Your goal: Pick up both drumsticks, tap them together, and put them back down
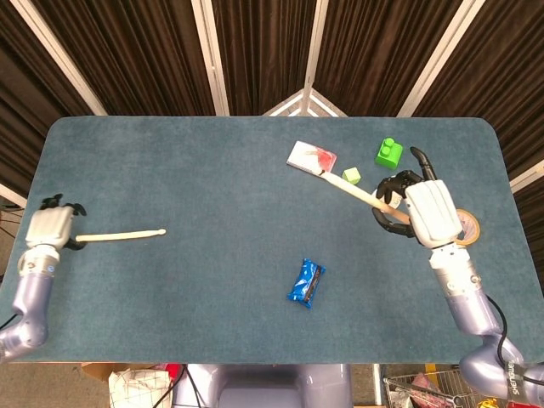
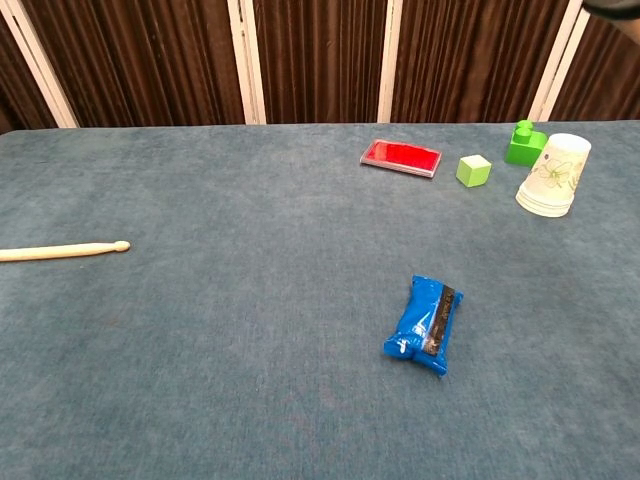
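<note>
One pale wooden drumstick (image 1: 121, 235) lies flat on the blue table at the left, tip pointing right; it is also seen as the drumstick (image 2: 62, 250) in the chest view. My left hand (image 1: 49, 228) hovers at its butt end with fingers apart, holding nothing. My right hand (image 1: 422, 212) grips the second drumstick (image 1: 353, 189) by its butt, raised over the right side of the table. Its tip points up-left, over the red packet's edge. In the chest view only a dark sliver of that hand shows at the top right corner.
A red packet (image 1: 311, 158), a small green cube (image 1: 351, 176) and a green toy block (image 1: 389, 153) sit at the back right. A paper cup (image 2: 553, 176) stands beside the block. A tape roll (image 1: 469, 230) peeks from behind my right hand. A blue snack pack (image 1: 306, 283) lies mid-front.
</note>
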